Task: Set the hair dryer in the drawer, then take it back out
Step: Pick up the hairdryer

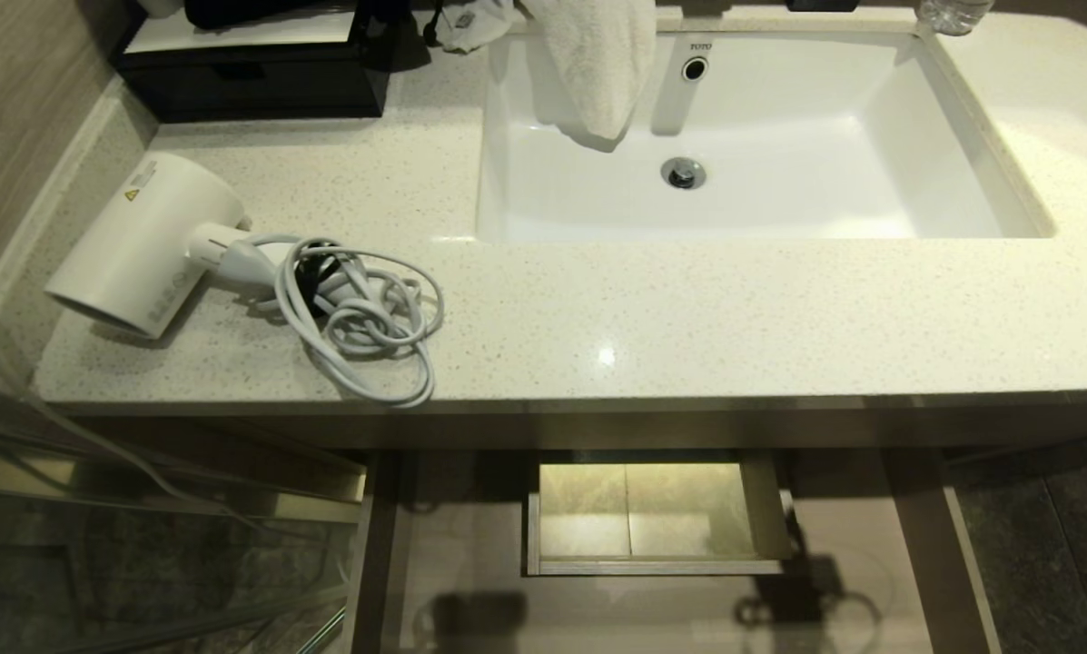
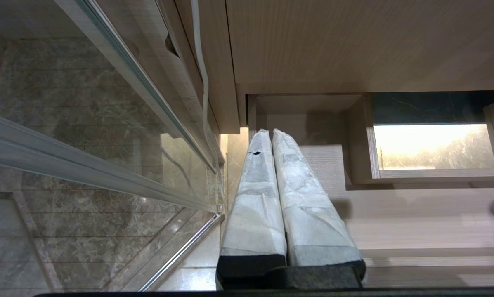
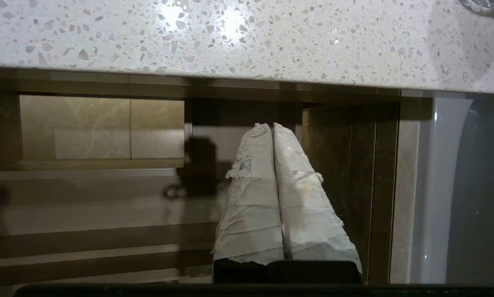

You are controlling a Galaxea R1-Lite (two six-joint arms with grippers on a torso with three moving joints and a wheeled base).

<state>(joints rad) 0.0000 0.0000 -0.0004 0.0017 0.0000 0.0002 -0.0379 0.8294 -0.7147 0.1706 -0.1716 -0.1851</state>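
The white hair dryer [image 1: 143, 245] lies on its side at the left end of the speckled counter, its pale grey cord [image 1: 361, 318] coiled beside it. Under the counter the light-wood drawer [image 1: 457, 554] stands pulled out, and the boxed cutout [image 1: 652, 513] shows in its floor. Nothing lies in the drawer. Neither gripper shows in the head view. My left gripper [image 2: 270, 132] hangs shut and empty over the drawer's left part [image 2: 416, 218]. My right gripper [image 3: 271, 126] is shut and empty too, just below the counter edge, pointing at the drawer's right end [image 3: 86, 206].
A white sink [image 1: 961, 182] fills the counter's right half, with a towel [image 1: 597, 64] draped over its back rim. At the back left stands a black glossy box [image 1: 252, 82]. A glass panel [image 1: 143, 545] stands left of the vanity. A bottle [image 1: 952, 14] sits at the back right.
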